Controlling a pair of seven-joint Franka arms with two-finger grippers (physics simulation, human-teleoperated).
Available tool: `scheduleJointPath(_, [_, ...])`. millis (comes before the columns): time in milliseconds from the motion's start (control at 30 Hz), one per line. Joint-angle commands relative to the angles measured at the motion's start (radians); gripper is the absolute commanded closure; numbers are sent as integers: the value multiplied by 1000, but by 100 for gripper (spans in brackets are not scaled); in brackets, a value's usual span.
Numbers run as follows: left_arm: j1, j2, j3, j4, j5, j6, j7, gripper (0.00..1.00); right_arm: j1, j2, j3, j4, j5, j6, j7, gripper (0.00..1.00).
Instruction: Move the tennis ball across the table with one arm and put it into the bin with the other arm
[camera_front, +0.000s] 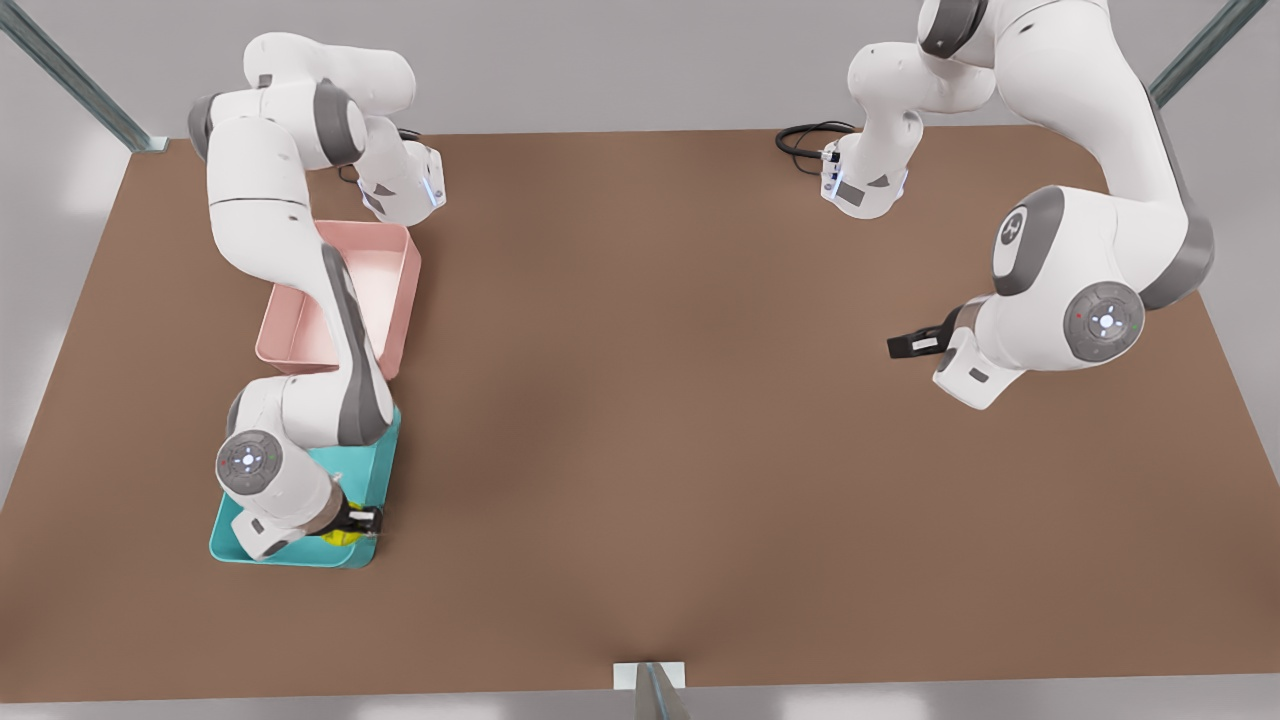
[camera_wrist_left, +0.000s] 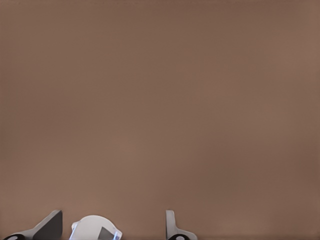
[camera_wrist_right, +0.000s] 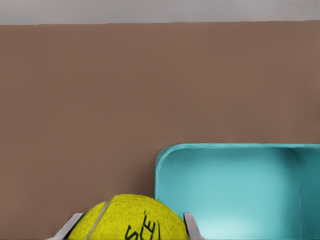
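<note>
The yellow-green tennis ball (camera_wrist_right: 125, 222) sits between the fingers of my right gripper (camera_wrist_right: 129, 229), which is shut on it. In the front view this gripper (camera_front: 362, 521) hangs at the near corner of the teal bin (camera_front: 290, 550) on the front view's left, and the ball (camera_front: 340, 537) peeks out under it. The right wrist view shows the bin (camera_wrist_right: 240, 190) with its inside bare. My left gripper (camera_front: 902, 345) waits open over the brown table (camera_front: 640, 400) on the front view's right. Its fingers (camera_wrist_left: 171, 225) stand apart over bare tabletop.
A pink bin (camera_front: 385, 270) lies just behind the teal one, partly under the right arm. A black cable (camera_front: 805, 138) loops at the table's far edge. Metal frame posts (camera_front: 655, 690) stand at the table's edges.
</note>
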Motion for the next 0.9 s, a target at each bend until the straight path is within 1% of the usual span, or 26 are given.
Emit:
scheduleJointPath(0, [0, 1, 0, 0, 0, -4, 2, 0, -34, 4, -17, 2, -9, -28, -712, 26])
scheduleJointPath(67, [2, 1, 0, 2, 2, -4, 3, 0, -82, 13, -17, 2, -1, -28, -772, 26])
scheduleJointPath(100, [2, 1, 0, 0, 2, -4, 2, 0, -106, 21, -17, 2, 5, -27, -806, 22])
scheduleJointPath(133, [2, 1, 0, 0, 0, -6, 2, 0, -120, 24, -15, -2, 8, -25, -804, 0])
scheduleJointPath(267, [0, 8, 0, 0, 0, -26, 3, 0, -119, 39, -13, 1, 66, -28, -800, 0])
scheduleJointPath(300, [0, 8, 0, 0, 0, -29, 3, 0, -113, 39, -9, 0, 126, -39, -795, 0])
scheduleJointPath(333, [0, 8, 0, 0, 0, -29, 3, 0, -88, 30, -10, 9, 163, -123, -672, 0])
scheduleJointPath(367, [-1, 8, 0, 2, 0, -29, 3, 0, -65, 21, -9, 58, 160, -327, -464, 0])
scheduleJointPath(400, [-1, 8, 0, 2, 0, -29, 3, 0, -45, -27, -7, 126, 163, -603, -311, 0])
scheduleJointPath(433, [-1, 7, 0, 0, 0, -31, 2, 0, 13, -97, -21, 147, 128, -751, -182, 0])
scheduleJointPath(467, [0, 8, 0, 0, 0, -32, 2, 0, 57, -147, -20, 155, 16, -761, -186, 0])
scheduleJointPath(533, [-3, 1, 0, 6, 0, -58, 3, 0, 67, -265, -9, 149, -7, -878, -174, 0])
scheduleJointPath(567, [-3, -1, 0, 9, -8, -60, 3, 0, 68, -341, -4, 117, -47, -878, -125, 0])
scheduleJointPath(600, [-3, -10, 0, 17, -6, -61, 5, 0, 42, -416, 5, 75, -33, -870, -93, 0])
scheduleJointPath(667, [-4, -10, -2, 19, -8, -75, 3, 0, 10, -571, 6, -75, -16, -814, -83, 0])
scheduleJointPath(767, [-3, -10, -6, 17, -8, -83, 3, 0, -11, -613, 8, -127, -15, -781, -71, 0])
scheduleJointPath(867, [3, -6, -6, 17, -9, -83, 5, 0, -18, -618, 13, -137, -12, -768, -73, 0])
